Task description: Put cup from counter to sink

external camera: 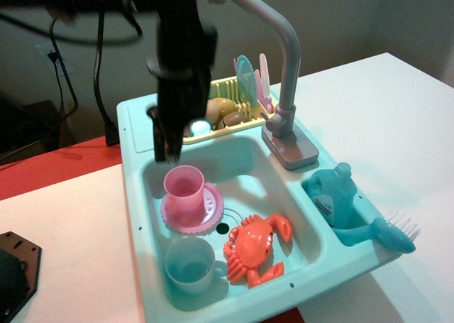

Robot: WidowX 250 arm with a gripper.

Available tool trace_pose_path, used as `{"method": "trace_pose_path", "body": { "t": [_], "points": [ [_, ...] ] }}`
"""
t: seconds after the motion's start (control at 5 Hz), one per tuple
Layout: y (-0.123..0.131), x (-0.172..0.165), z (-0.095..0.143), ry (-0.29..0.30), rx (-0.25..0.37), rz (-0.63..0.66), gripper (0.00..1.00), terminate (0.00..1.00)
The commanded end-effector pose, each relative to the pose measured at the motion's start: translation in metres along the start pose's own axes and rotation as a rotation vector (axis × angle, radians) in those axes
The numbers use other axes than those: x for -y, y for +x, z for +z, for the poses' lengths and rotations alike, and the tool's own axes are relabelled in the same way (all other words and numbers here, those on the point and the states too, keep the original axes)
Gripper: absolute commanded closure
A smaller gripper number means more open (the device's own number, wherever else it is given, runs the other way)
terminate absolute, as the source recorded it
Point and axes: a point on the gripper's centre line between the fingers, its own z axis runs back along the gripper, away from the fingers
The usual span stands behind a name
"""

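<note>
The pink cup (184,187) stands upright on a pink plate (207,220) inside the turquoise sink (136,195), at its left side. My gripper (166,140) is motion-blurred above the sink's back left corner, over the ridged counter ledge (138,130). It is well above the cup and apart from it. Its dark fingers (159,135) hang down with a gap between them and hold nothing.
A light blue cup (189,265) and an orange toy crab (255,248) lie in the sink's front. The tall grey faucet (284,60) rises at the back right. The yellow dish rack (230,113) is behind. A blue bottle (335,195) and a brush (389,234) sit at the right.
</note>
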Motion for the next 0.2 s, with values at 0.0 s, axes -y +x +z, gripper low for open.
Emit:
{"method": "trace_pose_path", "body": {
  "t": [0.0],
  "points": [
    [-0.0143,-0.0076,0.0505,-0.012,0.119,0.018,0.0,1.0]
  ]
}}
